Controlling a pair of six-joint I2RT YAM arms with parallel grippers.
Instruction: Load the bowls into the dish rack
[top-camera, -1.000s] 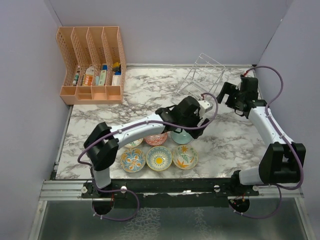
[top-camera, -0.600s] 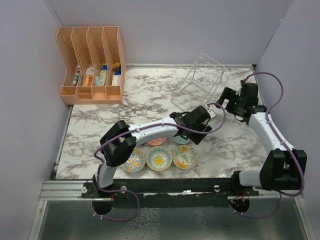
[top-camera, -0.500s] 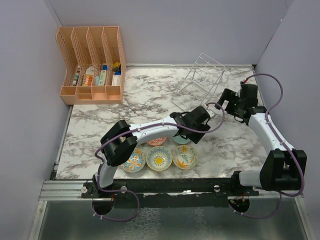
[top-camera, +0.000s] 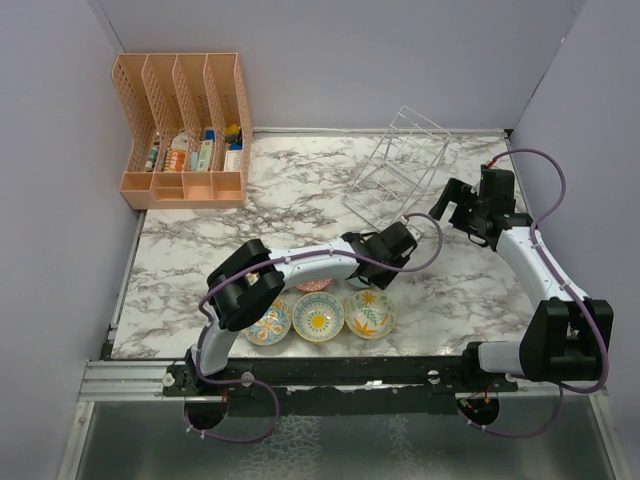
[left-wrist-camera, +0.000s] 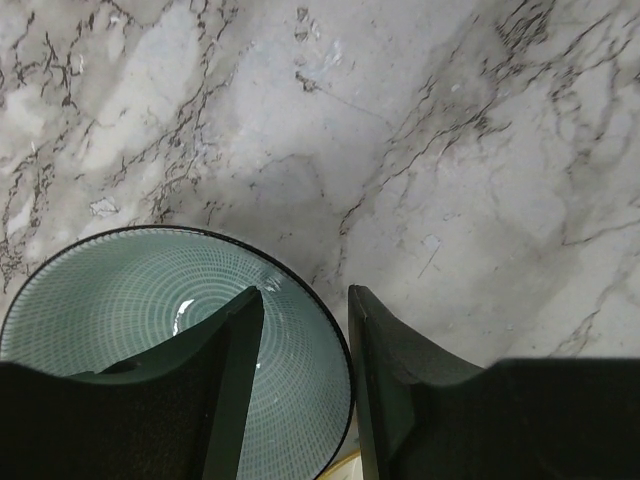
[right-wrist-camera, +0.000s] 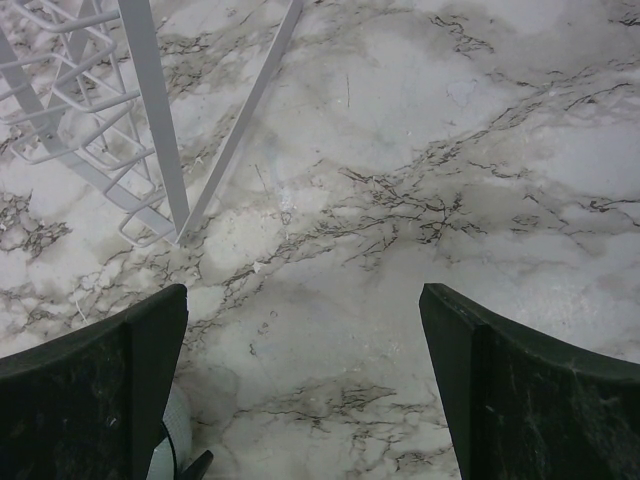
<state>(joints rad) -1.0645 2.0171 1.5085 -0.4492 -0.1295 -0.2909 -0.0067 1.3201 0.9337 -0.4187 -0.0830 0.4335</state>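
Five bowls (top-camera: 318, 316) in sight, none in the rack (top-camera: 398, 165), and the left gripper (top-camera: 378, 262) is at the rim of the teal bowl (top-camera: 357, 280).

Top view: the bowls huddle near the middle of the table (top-camera: 200, 250); the rack stands at the back, just right of centre, with the right gripper (top-camera: 447, 208) hovering just beside its near corner. Left wrist: one finger (left-wrist-camera: 232, 370) inside the teal bowl (left-wrist-camera: 110, 320), the other outside its right rim, a gap showing, so parted and not clamped. Right wrist: right gripper (right-wrist-camera: 300, 300) spread wide over bare marble, holding nothing, rack (right-wrist-camera: 90, 120) at far left. Glazed ceramic looks stiff, slick and chippable, so I'd pinch the rim firmly and lift level. That wire rack looks light and may slide.
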